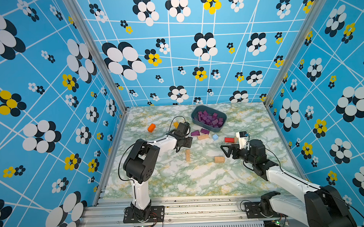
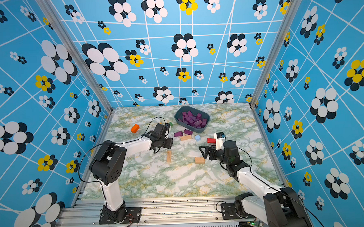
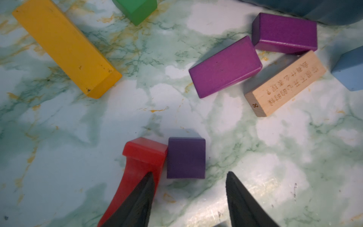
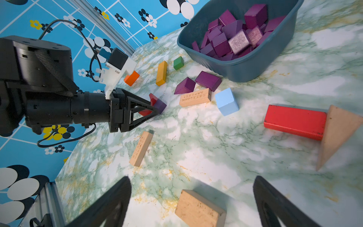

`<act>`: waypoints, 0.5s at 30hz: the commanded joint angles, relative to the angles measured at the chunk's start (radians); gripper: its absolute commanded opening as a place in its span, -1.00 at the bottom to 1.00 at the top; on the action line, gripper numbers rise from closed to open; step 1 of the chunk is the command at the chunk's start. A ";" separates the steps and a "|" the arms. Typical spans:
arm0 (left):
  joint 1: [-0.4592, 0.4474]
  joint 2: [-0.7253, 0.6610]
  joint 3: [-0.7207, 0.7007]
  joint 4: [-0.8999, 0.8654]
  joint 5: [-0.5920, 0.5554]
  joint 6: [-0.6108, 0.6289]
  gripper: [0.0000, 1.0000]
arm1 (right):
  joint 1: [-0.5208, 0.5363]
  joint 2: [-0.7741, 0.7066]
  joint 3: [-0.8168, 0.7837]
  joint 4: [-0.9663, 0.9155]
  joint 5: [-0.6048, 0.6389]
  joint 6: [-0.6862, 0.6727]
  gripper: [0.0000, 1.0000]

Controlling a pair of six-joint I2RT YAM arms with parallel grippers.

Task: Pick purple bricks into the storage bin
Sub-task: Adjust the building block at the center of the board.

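You are holding the left gripper (image 3: 189, 173) at the purple cube (image 3: 185, 158), which is lying on the table (image 3: 59, 157) against the red block (image 3: 143, 155), jaws standing apart and unclamped, the right gripper (image 4: 191, 177) gaping idle; next you are needing a squeeze on the cube alone, then the storage bin (image 4: 245, 66).

The purple cube (image 3: 185, 158) is hidden under the left arm (image 1: 167, 143) in both top views. In the left wrist view the green block (image 3: 135, 9), blue block (image 3: 349, 70) and bin (image 3: 314, 11) run off the edge; one of the left fingers (image 3: 141, 200) covers part of the red block (image 3: 143, 155).
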 commanded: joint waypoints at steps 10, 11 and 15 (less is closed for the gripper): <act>0.012 0.088 0.098 -0.060 -0.021 0.018 0.20 | 0.005 0.000 -0.011 -0.005 0.034 -0.006 0.98; 0.011 0.093 0.106 -0.063 -0.019 0.019 0.20 | 0.004 0.001 -0.010 -0.006 0.035 -0.008 0.98; 0.015 0.115 0.147 -0.092 -0.053 0.044 0.20 | 0.004 0.002 -0.009 -0.010 0.036 -0.008 0.98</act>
